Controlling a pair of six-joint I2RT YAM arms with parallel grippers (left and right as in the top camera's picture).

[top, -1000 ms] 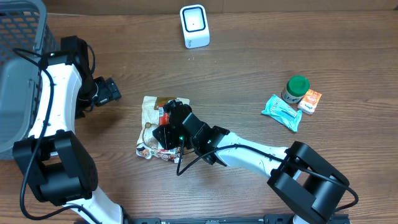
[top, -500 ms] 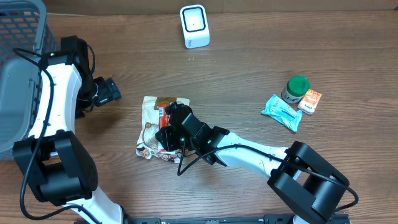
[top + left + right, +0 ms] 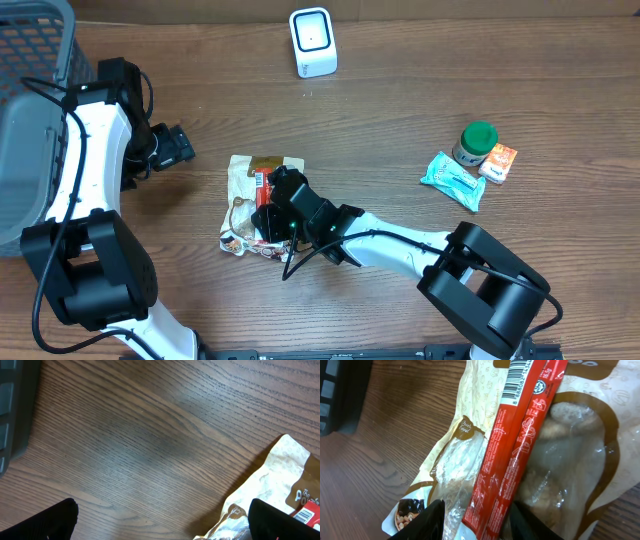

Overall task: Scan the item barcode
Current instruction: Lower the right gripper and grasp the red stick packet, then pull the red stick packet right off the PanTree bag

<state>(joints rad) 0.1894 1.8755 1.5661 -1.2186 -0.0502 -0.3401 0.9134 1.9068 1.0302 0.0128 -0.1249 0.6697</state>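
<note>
One slim glossy red sachet [image 3: 520,450] crosses a crinkled plastic bag [image 3: 570,465].

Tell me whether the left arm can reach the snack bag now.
Probably yes: only bare table lies between the left gripper and the snack bag's near edge, though the right gripper sits over its middle.
</note>
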